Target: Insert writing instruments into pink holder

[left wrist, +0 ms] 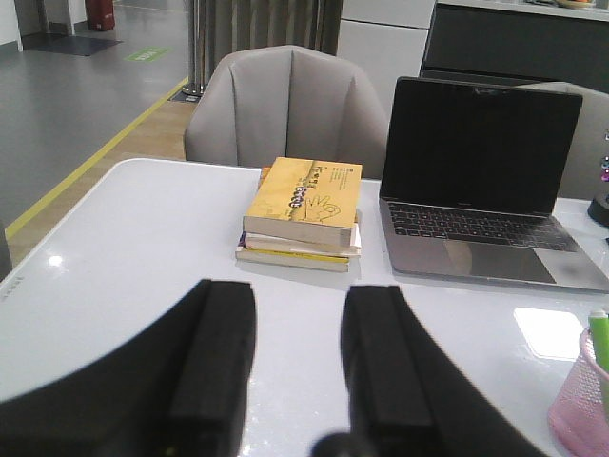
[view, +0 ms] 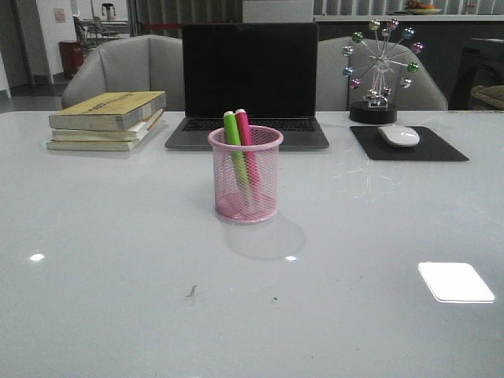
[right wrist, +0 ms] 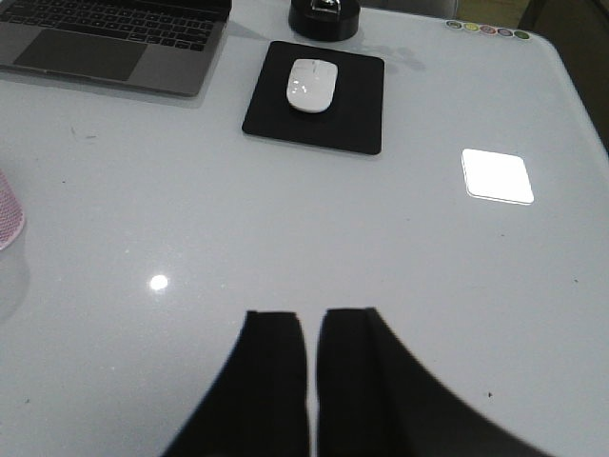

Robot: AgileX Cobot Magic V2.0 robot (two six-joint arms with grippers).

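Observation:
The pink holder (view: 268, 185) stands upright at mid-table, in front of the laptop. A green marker (view: 231, 126) and a pink marker (view: 242, 122) lean inside it side by side, tops above the rim. In the left wrist view the holder (left wrist: 579, 419) and the green marker's tip (left wrist: 599, 331) show at the edge of the picture. A sliver of the holder (right wrist: 8, 217) shows in the right wrist view. My left gripper (left wrist: 298, 290) is open over bare table, holding nothing. My right gripper (right wrist: 312, 316) is partly open and empty, well away from the holder. Neither gripper appears in the front view.
A laptop (view: 248, 79) stands open behind the holder. A stack of books (view: 106, 118) lies at the back left. A white mouse (view: 398, 135) on a black pad (view: 441, 150) and a ball ornament (view: 378, 71) are at the back right.

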